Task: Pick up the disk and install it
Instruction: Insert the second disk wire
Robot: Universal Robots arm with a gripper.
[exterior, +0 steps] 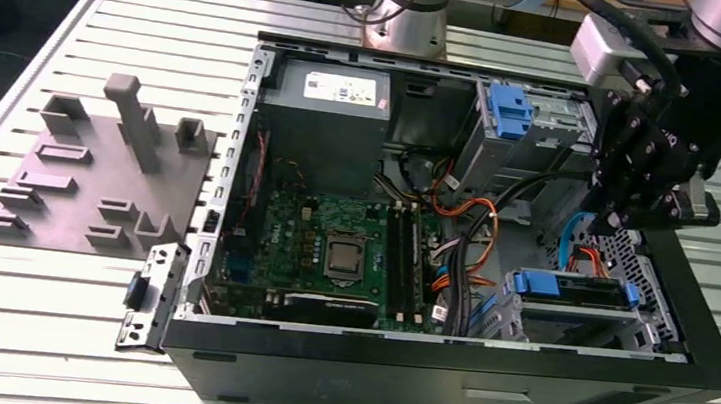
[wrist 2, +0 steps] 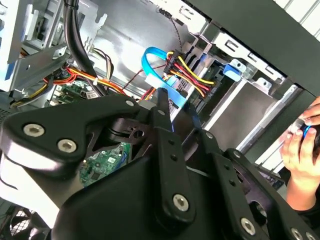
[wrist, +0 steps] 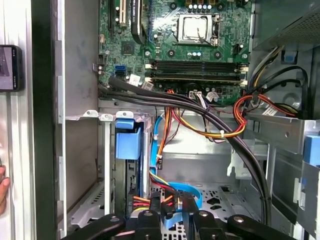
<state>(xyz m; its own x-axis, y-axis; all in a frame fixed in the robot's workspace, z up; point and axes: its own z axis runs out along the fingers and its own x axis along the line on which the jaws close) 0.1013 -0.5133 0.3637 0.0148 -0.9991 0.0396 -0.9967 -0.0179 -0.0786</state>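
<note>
We see the disk seated, and the gripper carrying nothing

We judge the install nearly done: the disk sits in the cage at the exterior view's near right, with the gripper above it among cables. The gripper is partly open.

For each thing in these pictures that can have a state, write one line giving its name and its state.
Computer case: open, side panel off.
Disk: slotted in its drive bay, not held.
Processor: uncovered, no cooler on it.
Pincer: inside the case, close over the cables beside the disk.
</note>
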